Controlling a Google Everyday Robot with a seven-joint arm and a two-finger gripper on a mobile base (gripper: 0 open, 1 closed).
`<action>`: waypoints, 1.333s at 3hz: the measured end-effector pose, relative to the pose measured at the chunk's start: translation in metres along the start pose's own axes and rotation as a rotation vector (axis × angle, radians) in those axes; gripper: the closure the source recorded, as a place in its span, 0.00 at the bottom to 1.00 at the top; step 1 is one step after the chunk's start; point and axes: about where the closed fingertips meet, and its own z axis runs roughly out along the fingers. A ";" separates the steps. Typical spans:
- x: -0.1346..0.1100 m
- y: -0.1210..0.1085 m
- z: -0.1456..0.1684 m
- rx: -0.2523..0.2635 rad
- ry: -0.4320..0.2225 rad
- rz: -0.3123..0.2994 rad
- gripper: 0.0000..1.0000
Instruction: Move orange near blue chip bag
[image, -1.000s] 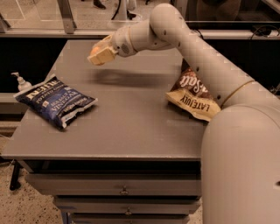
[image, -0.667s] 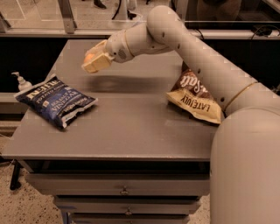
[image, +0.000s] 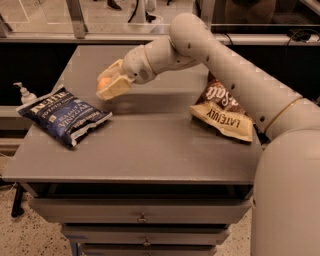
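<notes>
Above the worktop (image: 150, 145), near the blue chip bag's (image: 65, 117) upper right, the gripper (image: 109, 86) hangs — jaws clenched around the orange (image: 103, 83), clear of the surface.

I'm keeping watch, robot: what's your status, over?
Gripper shut on orange, held above table beside blue chip bag. Brown chip bag sits well aside, not blocking.

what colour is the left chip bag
The crinkly chip bag is dark navy with white lettering, camera view. The beige gripper holding the round orange hovers beside it.

Plastic gripper (image: 107, 89) holding smooth orange (image: 103, 83) over matt table (image: 150, 147)
</notes>
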 end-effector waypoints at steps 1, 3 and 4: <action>0.011 0.012 0.000 -0.048 0.006 -0.028 1.00; 0.018 0.028 0.002 -0.160 0.000 -0.092 0.59; 0.019 0.031 0.002 -0.193 0.000 -0.111 0.36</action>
